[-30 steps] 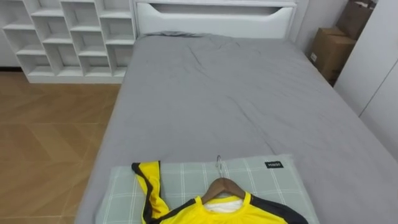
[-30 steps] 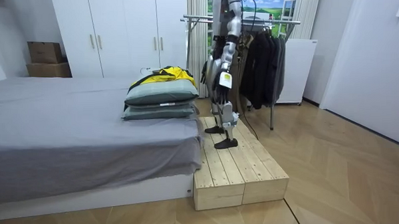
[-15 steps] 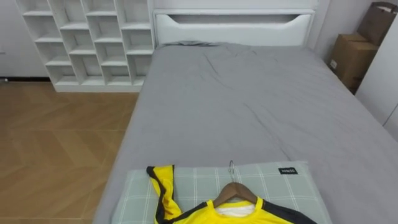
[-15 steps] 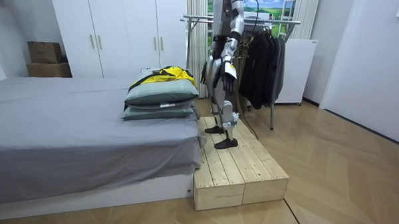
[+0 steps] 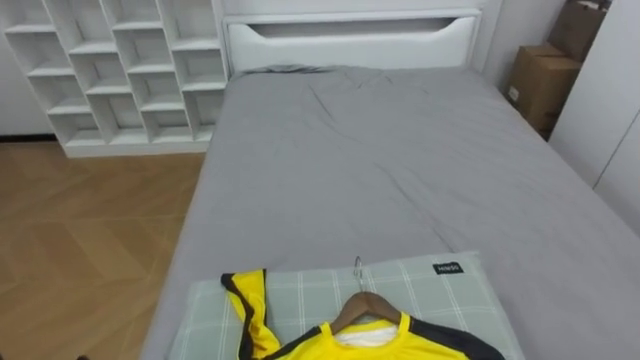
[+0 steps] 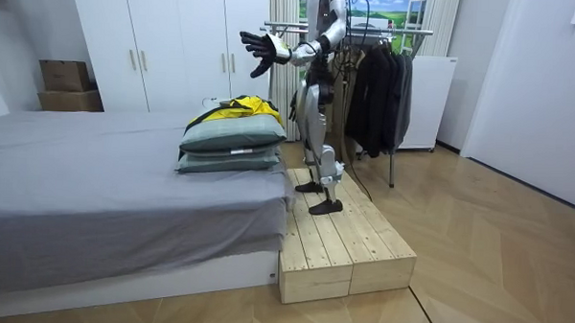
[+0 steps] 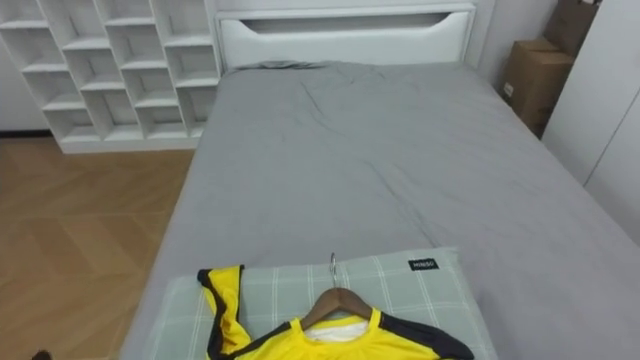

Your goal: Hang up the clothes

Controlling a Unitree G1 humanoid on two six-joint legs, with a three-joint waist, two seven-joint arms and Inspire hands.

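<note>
A yellow shirt with black trim [image 5: 350, 345] lies on a wooden hanger [image 5: 362, 303] on top of a green checked pillow [image 5: 300, 290] at the foot of the bed. The hanger's metal hook [image 5: 357, 268] points toward the headboard. In the room view the shirt [image 6: 234, 107] tops a stack of pillows [image 6: 233, 138]. I stand on a wooden platform [image 6: 347, 245] at the bed's foot, facing the bed. My left hand [image 6: 258, 43] is raised in front of me, left of the pillows, open with fingers spread and holding nothing.
A clothes rack [image 6: 369, 32] with dark garments [image 6: 376, 88] stands right behind me. The grey bed [image 5: 380, 160] stretches ahead to a white headboard. White cube shelves [image 5: 110, 70] stand at the left, cardboard boxes [image 5: 540, 85] at the right, and white wardrobes [image 6: 167, 42] to the right of the bed.
My left arm has swung up from hanging at my side to reach out forward left of the pillows. The eye view has shifted a little; the shirt and hanger lie as before.
</note>
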